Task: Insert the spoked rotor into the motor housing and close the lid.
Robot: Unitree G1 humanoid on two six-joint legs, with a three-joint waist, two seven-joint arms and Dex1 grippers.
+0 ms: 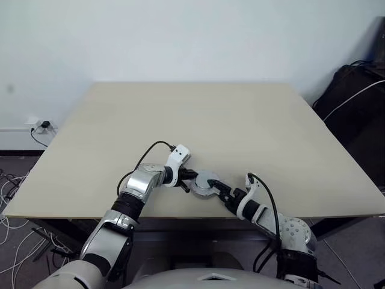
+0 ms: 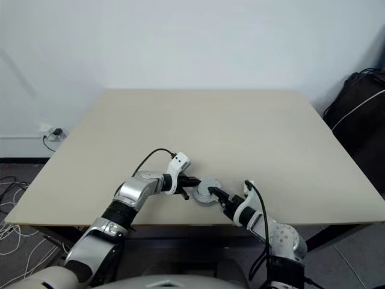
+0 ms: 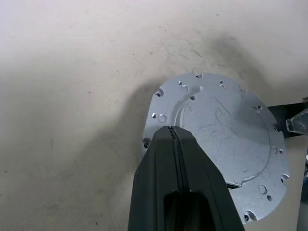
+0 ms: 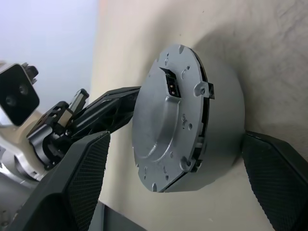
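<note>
Head cameras first: near the front edge of the table [image 1: 240, 114], the lid [image 1: 206, 182] sits plain grey face up, between the two claws. The left gripper [image 1: 191, 180] comes at it from the left, tips right at the disc's rim; the right gripper [image 1: 221, 191] comes in from the right and front, its black fingers at the opposite edge.

Over to the left wrist: the left claw's two fingers [image 3: 159, 168] are pressed flat together, no gap between them, nothing between the pads. Their joined tip lies over the near edge of the lid [image 3: 226, 139], and you can see the raised round centre and the ring of little holes just beyond the tip.

Now the right wrist: this claw stands wide apart, one textured pad [image 4: 86, 168] on one side of the lid [image 4: 163, 130], the other pad on the far side, disc sitting squarely between them. I cannot tell whether either pad touches it. Beyond the disc, the left claw's dark fingers reach in against the rim.
</note>
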